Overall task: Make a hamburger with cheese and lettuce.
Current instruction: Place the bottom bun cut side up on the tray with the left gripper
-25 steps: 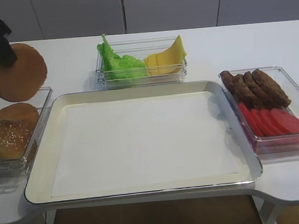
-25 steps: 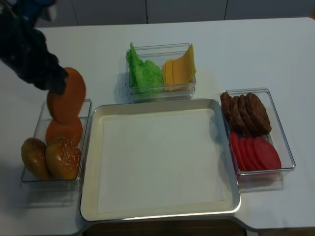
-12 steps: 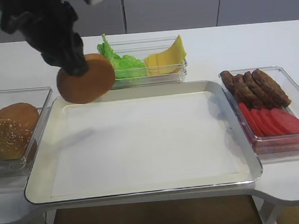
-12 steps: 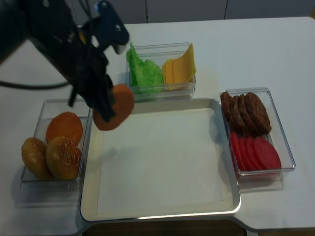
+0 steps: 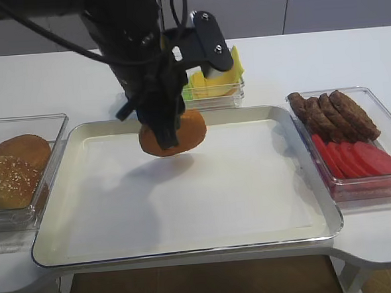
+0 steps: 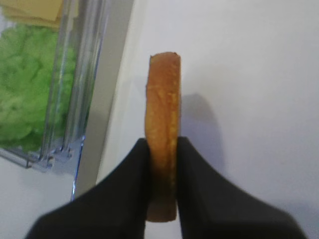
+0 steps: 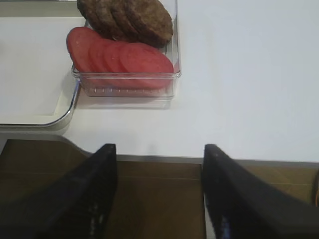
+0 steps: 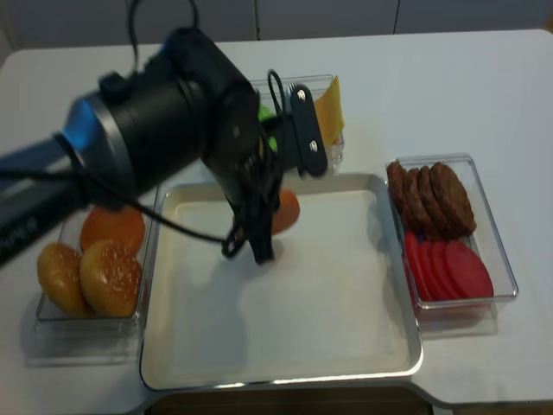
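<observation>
My left gripper (image 6: 163, 142) is shut on a flat golden-brown bun half (image 6: 162, 94), the hamburger's only part here, held on edge. It hangs above the back middle of the white-lined tray (image 5: 189, 252), the bun half (image 5: 177, 135) casting a shadow on the liner. The black left arm hides most of the green lettuce (image 6: 25, 89) in its clear box behind the tray. The pale yellow cheese (image 5: 216, 81) peeks out beside the arm. My right gripper (image 7: 157, 154) is open and empty, hovering off the table's front edge near the tomato box.
A clear box at the left holds bun halves (image 5: 16, 172). At the right another box holds brown patties (image 5: 333, 115) and red tomato slices (image 5: 359, 160). The lettuce-and-cheese box (image 8: 333, 151) stands just behind the tray's back rim.
The left arm has carried the bun half from above the bun box at the left to over the back middle of the tray, and lower.
</observation>
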Controlling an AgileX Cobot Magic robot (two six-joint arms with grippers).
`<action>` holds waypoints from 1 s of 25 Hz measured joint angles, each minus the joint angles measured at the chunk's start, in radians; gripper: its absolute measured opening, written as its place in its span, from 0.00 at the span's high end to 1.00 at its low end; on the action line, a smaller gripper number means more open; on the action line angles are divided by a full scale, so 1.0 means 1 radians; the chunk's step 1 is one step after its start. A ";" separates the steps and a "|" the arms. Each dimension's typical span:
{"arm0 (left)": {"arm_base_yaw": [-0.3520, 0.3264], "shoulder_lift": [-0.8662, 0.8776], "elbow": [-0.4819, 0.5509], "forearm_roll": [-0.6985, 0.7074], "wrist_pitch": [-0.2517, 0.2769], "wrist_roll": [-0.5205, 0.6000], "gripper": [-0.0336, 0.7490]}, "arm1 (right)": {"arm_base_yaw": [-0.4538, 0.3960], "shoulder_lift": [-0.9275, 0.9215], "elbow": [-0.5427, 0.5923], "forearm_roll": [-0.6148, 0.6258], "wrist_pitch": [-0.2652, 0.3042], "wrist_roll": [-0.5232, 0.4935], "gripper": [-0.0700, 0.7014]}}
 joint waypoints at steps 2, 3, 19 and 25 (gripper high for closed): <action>-0.019 0.016 0.000 0.040 -0.002 -0.020 0.83 | 0.000 0.000 0.000 0.000 0.000 0.000 0.35; -0.028 0.028 0.000 0.064 -0.006 -0.029 0.83 | 0.000 0.000 0.000 0.000 0.000 0.000 0.35; -0.028 0.039 0.000 0.071 -0.008 -0.036 0.83 | 0.000 0.000 0.000 0.000 0.000 0.000 0.35; -0.028 0.039 0.000 0.060 -0.008 -0.036 0.83 | 0.000 0.000 0.000 0.000 0.000 0.000 0.35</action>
